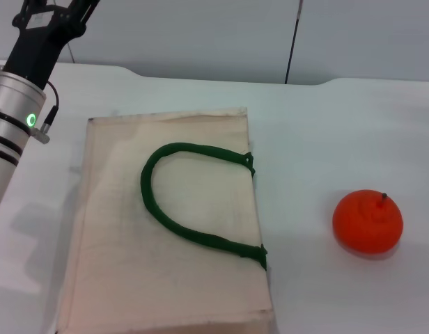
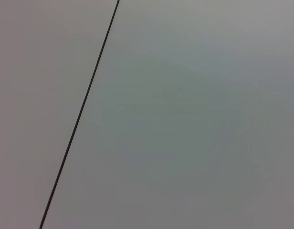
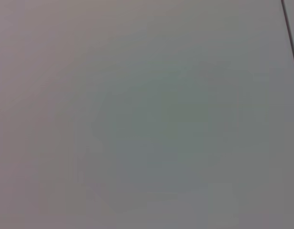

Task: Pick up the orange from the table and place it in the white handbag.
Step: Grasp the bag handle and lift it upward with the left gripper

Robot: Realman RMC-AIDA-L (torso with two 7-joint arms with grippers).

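The orange, small, round and bright orange-red with a short dark stem, sits on the white table at the right. The white handbag, a flat cream cloth tote with a thick dark green looped handle, lies flat at the centre left. My left arm reaches up along the far left edge of the head view, well away from the bag and the orange; its fingertips run out of the top of the picture. My right arm is out of view. Both wrist views show only a plain grey surface.
The table's far edge meets a grey wall with a thin dark vertical seam. Bare tabletop lies between the bag and the orange.
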